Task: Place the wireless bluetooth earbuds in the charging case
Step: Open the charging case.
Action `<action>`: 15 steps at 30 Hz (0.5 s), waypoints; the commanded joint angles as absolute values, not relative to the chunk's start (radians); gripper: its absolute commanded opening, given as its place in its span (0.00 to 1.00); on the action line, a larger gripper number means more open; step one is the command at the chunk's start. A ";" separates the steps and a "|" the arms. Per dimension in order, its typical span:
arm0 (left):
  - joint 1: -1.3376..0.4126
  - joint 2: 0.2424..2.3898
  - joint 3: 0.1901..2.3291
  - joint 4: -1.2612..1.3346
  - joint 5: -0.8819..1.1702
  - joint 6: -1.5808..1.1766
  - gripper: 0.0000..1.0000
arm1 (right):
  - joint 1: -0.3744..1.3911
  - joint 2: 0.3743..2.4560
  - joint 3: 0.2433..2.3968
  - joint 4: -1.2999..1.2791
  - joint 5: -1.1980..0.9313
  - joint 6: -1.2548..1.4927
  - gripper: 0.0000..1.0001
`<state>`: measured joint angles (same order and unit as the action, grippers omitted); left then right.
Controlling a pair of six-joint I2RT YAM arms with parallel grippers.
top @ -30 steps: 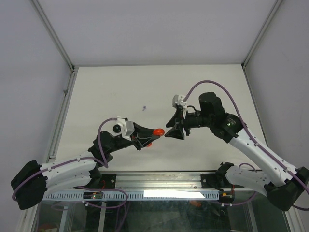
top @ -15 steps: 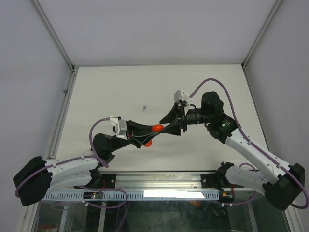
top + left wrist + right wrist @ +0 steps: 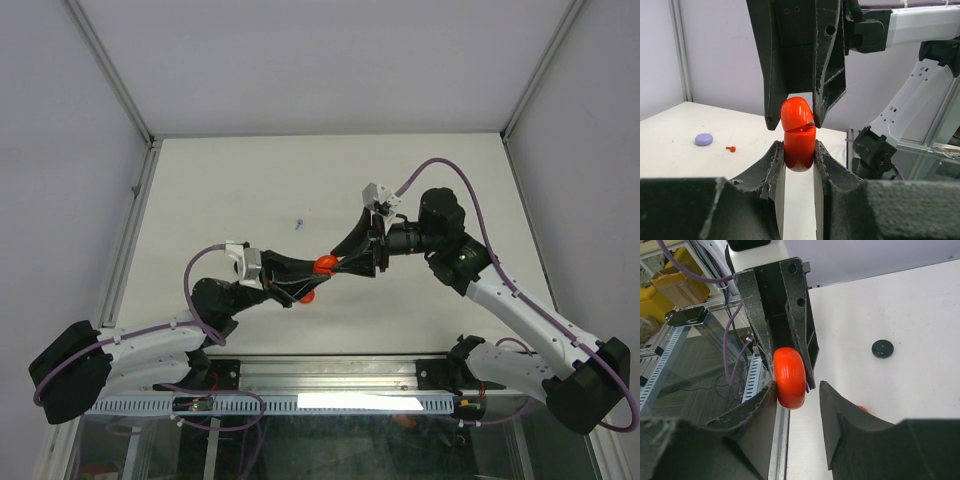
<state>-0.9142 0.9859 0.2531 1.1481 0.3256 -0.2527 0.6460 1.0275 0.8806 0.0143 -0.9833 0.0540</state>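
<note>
Along left pincer (image 3: pixel 797 150), charging case (image 3: pixel 798 132) lid-end outward

Bright, even light, faint soft shadows, glare on the red case (image 3: pixel 799 145) — wrist-view foregrounds blurred.

The right gripper (image 3: pixel 798 389) stands with its jaws apart around a red case (image 3: pixel 789 379). Its left finger (image 3: pixel 747 420) touches the case's edge, while its right finger (image 3: pixel 845 420) stands off it with a gap. The left gripper (image 3: pixel 790 367) reaches in from the far side, its two black fingers clamped on the case. To the right, a black disc (image 3: pixel 882 348) lies on the white table (image 3: pixel 910 300). A small red piece (image 3: pixel 863 409) peeks out just beside the right finger, too hidden to identify. At far left are a slotted metal rail (image 3: pixel 665 365) and a yellow box (image 3: pixel 685 287).
</note>
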 commanded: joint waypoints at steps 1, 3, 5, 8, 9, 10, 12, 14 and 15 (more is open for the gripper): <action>-0.910 0.958 0.226 1.227 0.403 -0.245 0.00 | 0.622 1.036 0.940 0.042 -0.944 0.087 0.41; -0.910 0.954 0.223 1.234 0.403 -0.245 0.00 | 0.621 1.043 0.954 0.022 -0.944 0.087 0.40; -0.911 0.954 0.221 1.244 0.403 -0.247 0.00 | 0.622 1.051 0.964 0.009 -0.943 0.091 0.40; -0.911 0.958 0.222 1.255 0.406 -0.248 0.00 | 0.622 1.068 0.977 -0.016 -0.949 0.091 0.39; -0.910 0.959 0.222 1.257 0.406 -0.248 0.00 | 0.622 1.074 0.982 -0.024 -0.953 0.091 0.39; -0.911 0.960 0.224 1.257 0.403 -0.249 0.00 | 0.622 1.080 0.987 -0.031 -0.956 0.091 0.39; -0.910 0.960 0.223 1.248 0.378 -0.255 0.00 | 0.621 1.083 0.993 -0.044 -0.967 0.089 0.39; -0.910 0.955 0.216 1.235 0.343 -0.258 0.00 | 0.623 1.078 0.997 -0.059 -0.956 0.084 0.41; -0.910 0.953 0.211 1.227 0.317 -0.257 0.00 | 0.620 1.075 1.000 -0.078 -0.939 0.076 0.43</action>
